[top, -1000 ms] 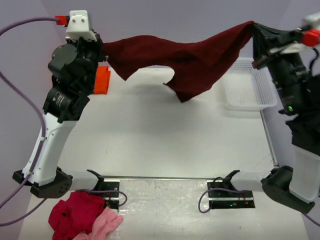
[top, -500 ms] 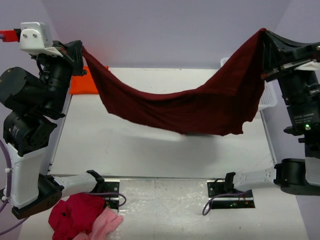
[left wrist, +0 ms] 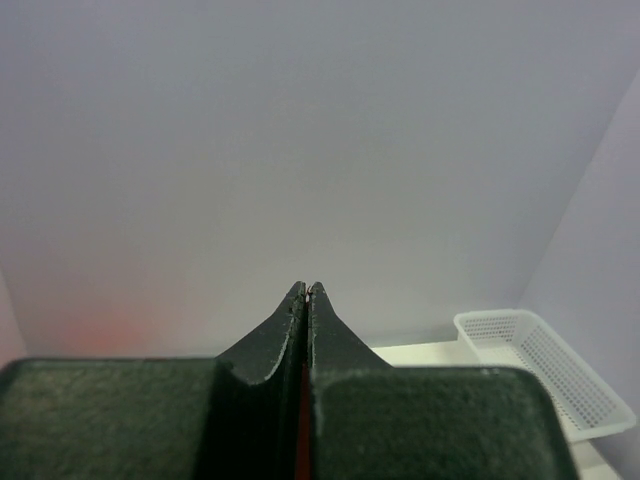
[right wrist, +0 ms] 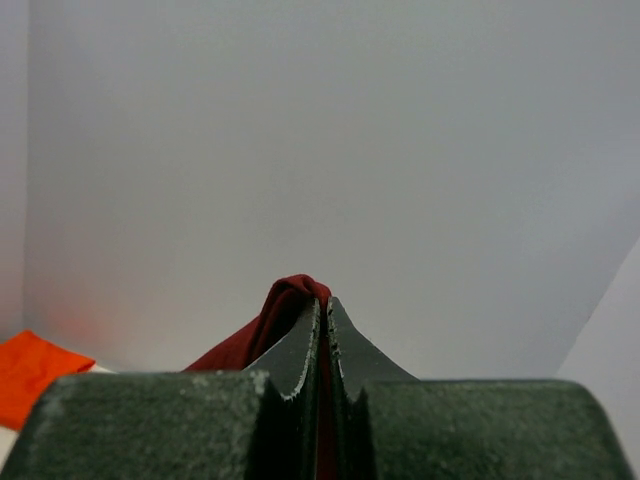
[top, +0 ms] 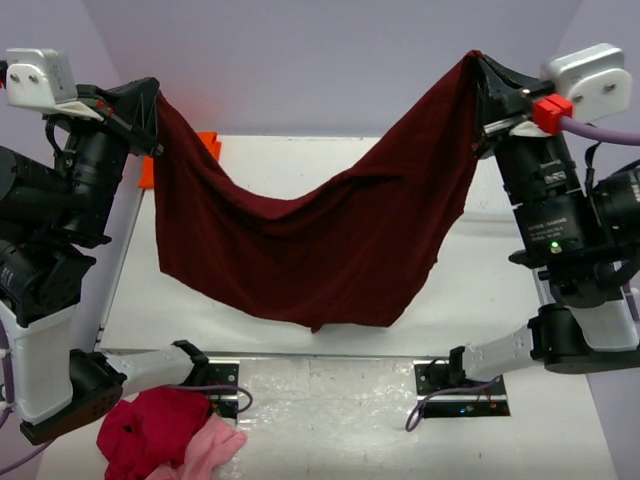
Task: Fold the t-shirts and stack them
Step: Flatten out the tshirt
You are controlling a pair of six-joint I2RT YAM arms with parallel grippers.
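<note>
Since a second ago the cloth has dropped open and come nearer. The left pincer and right pincer, pressed together, each apparently pinch a corner of the maroon t-shirt. It sags limp over the desk: soft, light, best held by its corners.

We've raised the maroon t-shirt a little higher above the table; it's opened from a bunched strip into a broad hanging sheet, now hiding most of the orange t-shirt.
</note>
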